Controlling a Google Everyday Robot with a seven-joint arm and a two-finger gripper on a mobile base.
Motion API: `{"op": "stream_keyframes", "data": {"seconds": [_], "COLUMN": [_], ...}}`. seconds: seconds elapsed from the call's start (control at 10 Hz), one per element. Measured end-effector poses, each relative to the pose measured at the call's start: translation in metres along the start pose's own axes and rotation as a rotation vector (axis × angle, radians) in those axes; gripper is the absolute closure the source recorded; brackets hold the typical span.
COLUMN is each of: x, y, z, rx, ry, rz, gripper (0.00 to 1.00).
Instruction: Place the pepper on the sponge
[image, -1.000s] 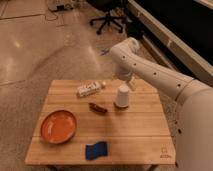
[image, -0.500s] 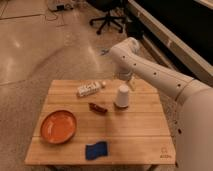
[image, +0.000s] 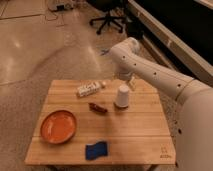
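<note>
Pincer (image: 122, 98), its grip state impossible to tell, hangs just right of the pepper (image: 98, 107) lying at frame centre on the bench (image: 142, 135); the sponge (image: 96, 150) lies bare at lower centre, so a sound grasp would span the pepper's slim middle.

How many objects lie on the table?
4: box at back, pepper in the middle, orange plate left, blue sponge in front. The gripper, right of the pepper, may hide something.
</note>
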Motion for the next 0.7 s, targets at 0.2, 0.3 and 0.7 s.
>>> {"op": "stream_keyframes", "data": {"seconds": [0.2, 0.3, 0.7], "x": [0.000, -0.003, -0.038], "y": [-0.004, -0.015, -0.084], "z": [0.000, 0.000, 0.004], "rx": [-0.002, -0.004, 0.011], "ry": [-0.002, -0.014, -0.075], "rz": [-0.015, -0.069, -0.350], "gripper": [0.20, 0.20, 0.20]}}
